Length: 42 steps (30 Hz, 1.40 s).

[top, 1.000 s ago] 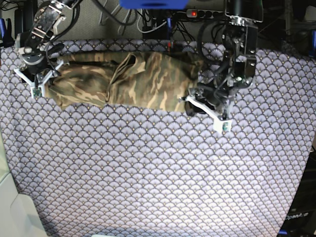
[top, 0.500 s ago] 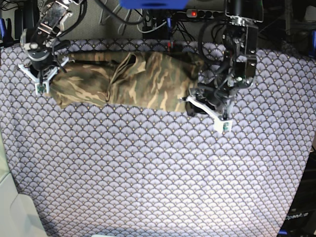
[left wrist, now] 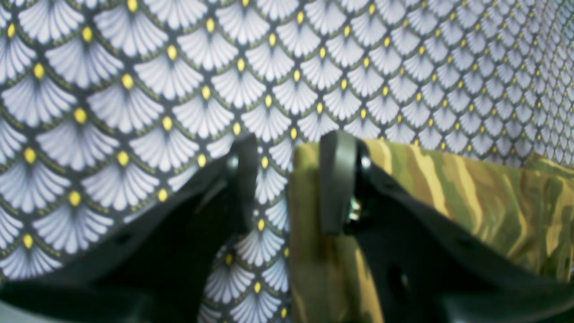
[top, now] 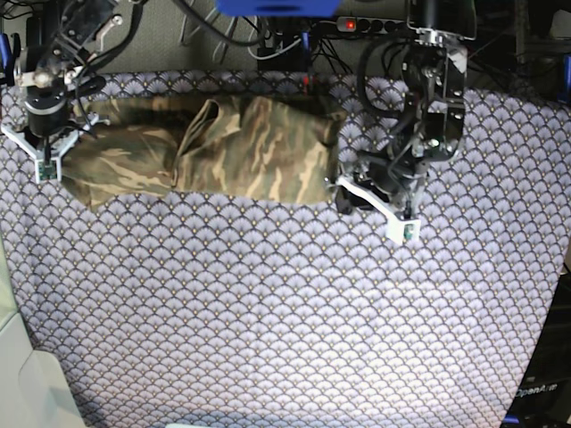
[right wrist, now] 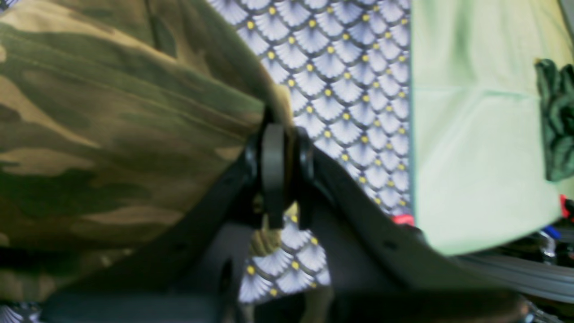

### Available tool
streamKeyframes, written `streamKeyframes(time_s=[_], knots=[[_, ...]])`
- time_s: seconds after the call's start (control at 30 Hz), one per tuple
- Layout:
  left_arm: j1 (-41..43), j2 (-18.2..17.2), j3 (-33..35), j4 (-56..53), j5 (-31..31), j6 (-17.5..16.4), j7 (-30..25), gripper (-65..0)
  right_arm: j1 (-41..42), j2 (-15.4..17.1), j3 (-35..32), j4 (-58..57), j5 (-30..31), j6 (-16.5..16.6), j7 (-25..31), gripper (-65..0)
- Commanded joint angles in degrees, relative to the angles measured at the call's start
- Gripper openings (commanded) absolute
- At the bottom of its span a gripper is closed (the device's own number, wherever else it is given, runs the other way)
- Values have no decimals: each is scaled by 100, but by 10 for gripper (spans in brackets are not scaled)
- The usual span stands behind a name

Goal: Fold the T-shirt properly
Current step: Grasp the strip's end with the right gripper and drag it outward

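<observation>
The camouflage T-shirt (top: 241, 147) lies folded into a long band across the far side of the table. My right gripper (top: 53, 143) is at the band's left end. In the right wrist view that gripper (right wrist: 287, 134) is shut on the T-shirt (right wrist: 112, 125), with a fold of cloth pinched between its fingers. My left gripper (top: 350, 194) hovers at the band's right end. In the left wrist view the left gripper (left wrist: 291, 143) is open. One finger is over the tablecloth (left wrist: 157, 89), the other over the T-shirt (left wrist: 471, 193), and the cloth's edge runs between them.
The purple-grey fan-patterned tablecloth (top: 285, 312) covers the whole table. Cables and a power strip (top: 357, 24) lie behind the far edge. A pale surface (right wrist: 471, 134) lies beyond the table's left edge, with a dark green bundle (right wrist: 556, 121) on it.
My right gripper has shut on the T-shirt's left end and moved left and up, dragging the band left. The left arm has barely moved.
</observation>
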Motion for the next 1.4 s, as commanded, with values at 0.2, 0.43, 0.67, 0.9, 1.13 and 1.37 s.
streamKeyframes(time_s=[0.2, 0.43, 0.67, 0.9, 1.13, 1.37], knots=[[17, -13, -15, 251, -49, -36, -99, -425, 6, 43, 3, 38, 9, -71, 139, -650], [88, -13, -15, 251, -49, -45, -99, -425, 68, 43, 249, -454, 1, -71, 60, -564], [88, -171, -6, 251, -93, -54, -81, -425, 305, 43, 627, -815, 27, -71, 77, -514], [88, -197, -6, 242, -67, -63, -55, -425, 490, 43, 750, -850, 36, -71, 77, -461], [44, -197, 3, 199, -58, -72, -55, -425, 508, 43, 706, -841, 45, -71, 77, -421], [35, -197, 3, 190, -49, -72, -90, -425, 508, 43, 610, -322, 396, -71, -336, -417]])
